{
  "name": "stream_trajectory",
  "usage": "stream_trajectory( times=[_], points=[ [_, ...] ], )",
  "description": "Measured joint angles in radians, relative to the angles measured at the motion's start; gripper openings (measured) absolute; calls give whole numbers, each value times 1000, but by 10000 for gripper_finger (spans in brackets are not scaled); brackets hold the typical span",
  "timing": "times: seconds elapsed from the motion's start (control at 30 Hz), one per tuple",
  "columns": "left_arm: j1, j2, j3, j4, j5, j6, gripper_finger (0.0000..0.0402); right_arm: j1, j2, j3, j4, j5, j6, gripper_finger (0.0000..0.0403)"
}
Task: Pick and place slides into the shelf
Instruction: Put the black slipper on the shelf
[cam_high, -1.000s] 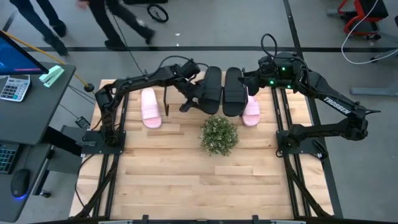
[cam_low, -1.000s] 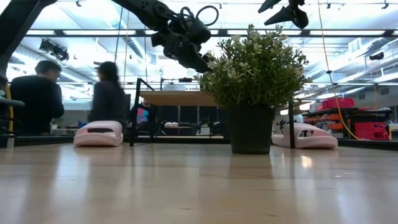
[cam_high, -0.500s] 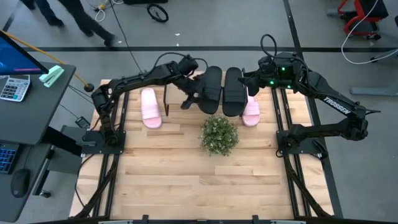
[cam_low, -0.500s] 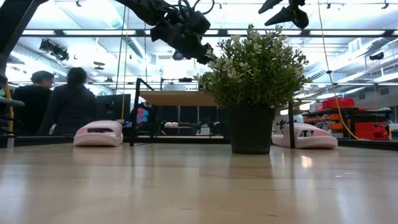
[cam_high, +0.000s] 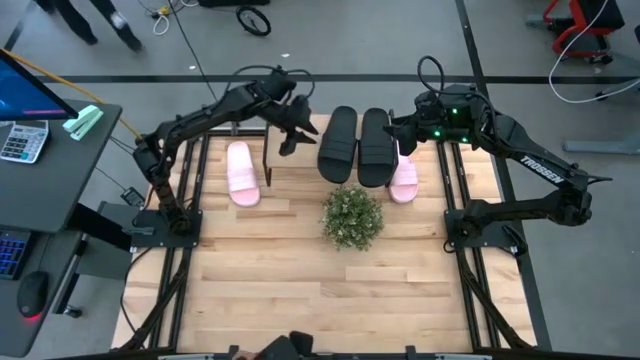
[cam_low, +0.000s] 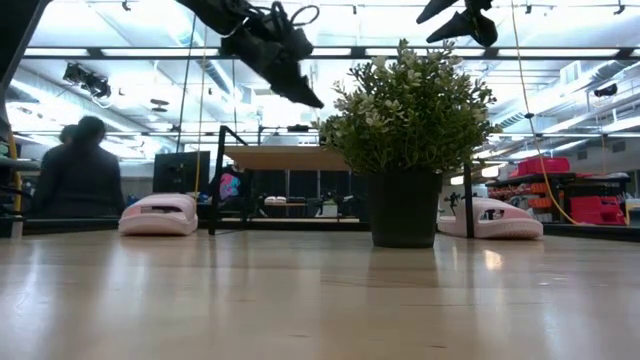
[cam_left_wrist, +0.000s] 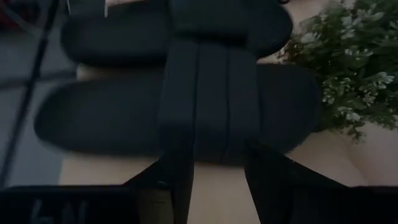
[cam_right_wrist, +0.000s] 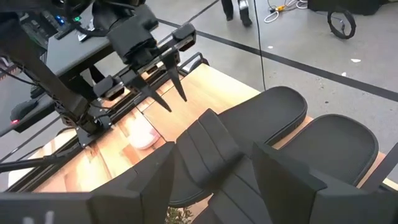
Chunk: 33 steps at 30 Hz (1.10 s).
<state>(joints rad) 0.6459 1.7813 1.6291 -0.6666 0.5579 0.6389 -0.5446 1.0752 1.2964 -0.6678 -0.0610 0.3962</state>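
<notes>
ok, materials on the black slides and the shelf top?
Black slides: look like matte moulded foam or rubber, one piece, ribbed strap, no sheen; exact compound unclear. Shelf top: light board with a wood look, smooth pale edge; solid or laminate can't be told. Shelf legs: thin black bars, probably painted metal.

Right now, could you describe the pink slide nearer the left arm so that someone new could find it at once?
Start at the small shelf along the table's far edge, with two black slides lying on its top board. Left of its black frame, a pale pink slide lies flat on the slatted tabletop. Unlike its twin, which is tucked partly under the shelf's right end, it lies fully in the open.
</notes>
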Motion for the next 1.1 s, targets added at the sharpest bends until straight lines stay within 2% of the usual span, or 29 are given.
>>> stream_trajectory(
  times=[0.27,0.43,0.53,0.7,0.9,1.1],
  points=[
    [-19,5,0,-101,-8,-105,150,9,0,0,-1,1,-37,219],
    [-58,5,0,-122,-112,-104,151,23,0,0,-9,1,-56,219],
    [-77,5,0,-122,-137,-105,145,33,0,0,-33,1,-60,219],
    [-105,5,0,-118,-137,-129,138,44,0,0,-157,8,-106,219],
    [-129,5,0,-103,-139,-158,142,37,0,0,-365,138,-133,219],
    [-150,6,0,-59,-138,-191,153,21,-1,-1,-406,150,-110,219]
  ],
)
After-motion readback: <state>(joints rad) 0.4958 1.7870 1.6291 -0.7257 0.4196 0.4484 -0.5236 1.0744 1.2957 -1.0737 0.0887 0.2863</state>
